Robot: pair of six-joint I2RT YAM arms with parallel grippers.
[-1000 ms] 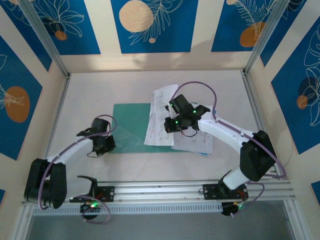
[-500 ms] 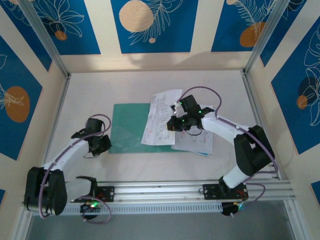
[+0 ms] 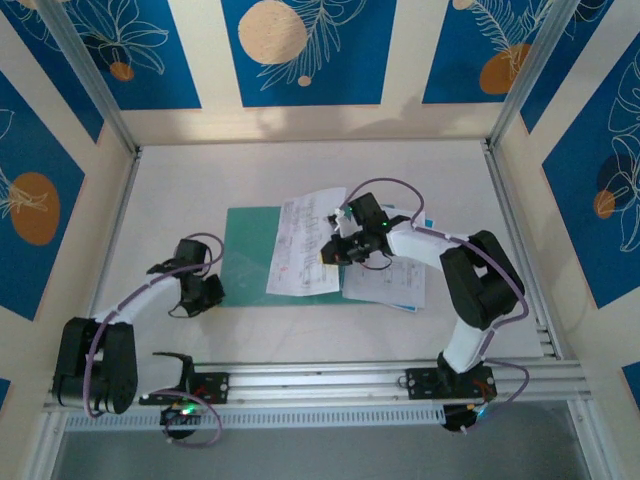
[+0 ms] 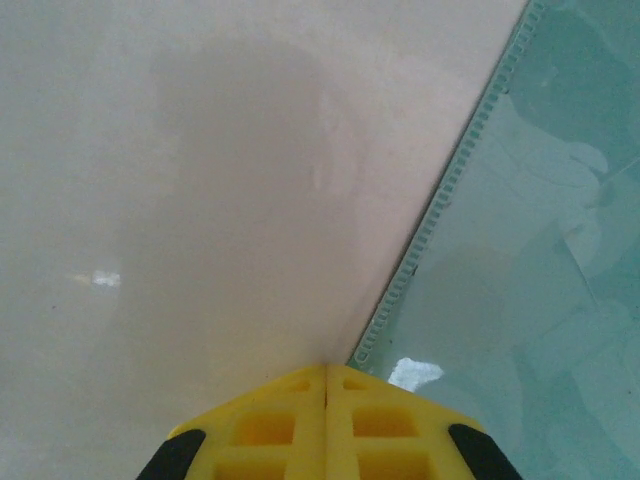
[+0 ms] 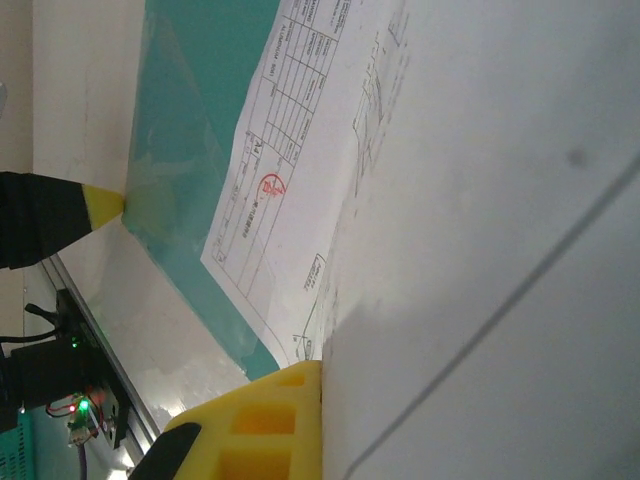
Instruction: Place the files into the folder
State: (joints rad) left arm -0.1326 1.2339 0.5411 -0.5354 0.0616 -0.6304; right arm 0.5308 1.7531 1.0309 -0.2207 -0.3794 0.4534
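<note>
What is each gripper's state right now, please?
Left gripper: closed, tips at the folder corner.
Right gripper: closed on one sheet of the files.

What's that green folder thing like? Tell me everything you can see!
The folder is thin, plain teal-green and shiny, a rectangle lying on the pale table. One edge has a ridged strip. A printed paper sheet covers its right part. The left gripper, fingertips shut, sits at its near-left corner.
</note>
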